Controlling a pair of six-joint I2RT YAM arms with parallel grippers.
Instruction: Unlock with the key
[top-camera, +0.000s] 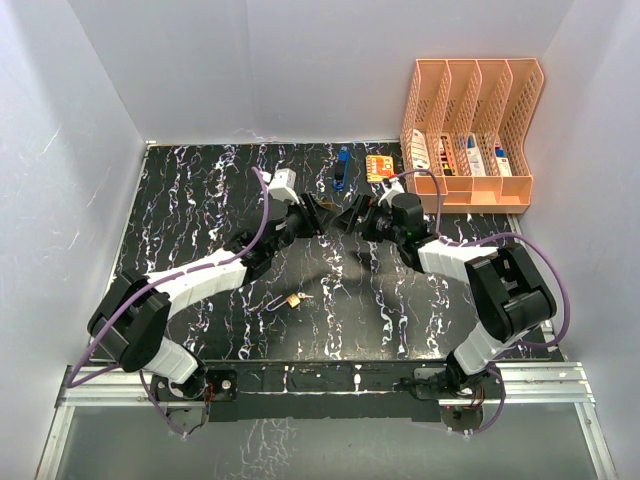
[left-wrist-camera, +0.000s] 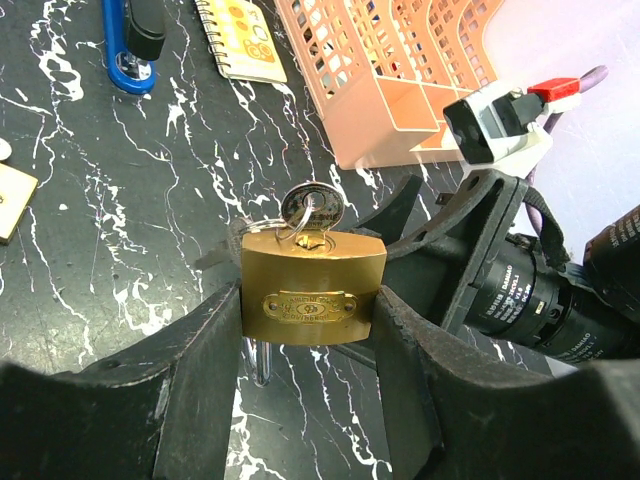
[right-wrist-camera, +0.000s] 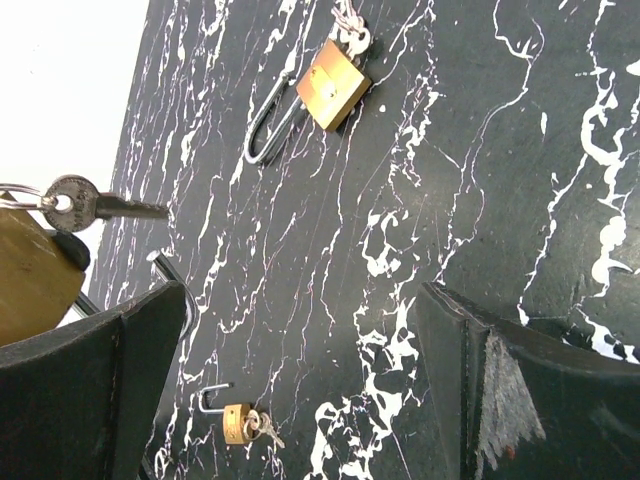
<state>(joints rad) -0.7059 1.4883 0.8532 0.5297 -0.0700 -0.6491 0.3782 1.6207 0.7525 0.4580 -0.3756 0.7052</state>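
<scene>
fig.: both arms meet over the rear middle of the table. my left gripper is clamped on the two narrow sides of the brass padlock, held off the surface. the key sits on its ring at the lock's far edge, and i cannot tell whether its blade is in the keyhole. my right gripper faces it, fingers spread wide, holding nothing, the key just outside one finger. bare tabletop lies beneath, broken by a long-shackle padlock and a small padlock. stapler, notebook and file rack line the back edge from the middle to the right.
</scene>
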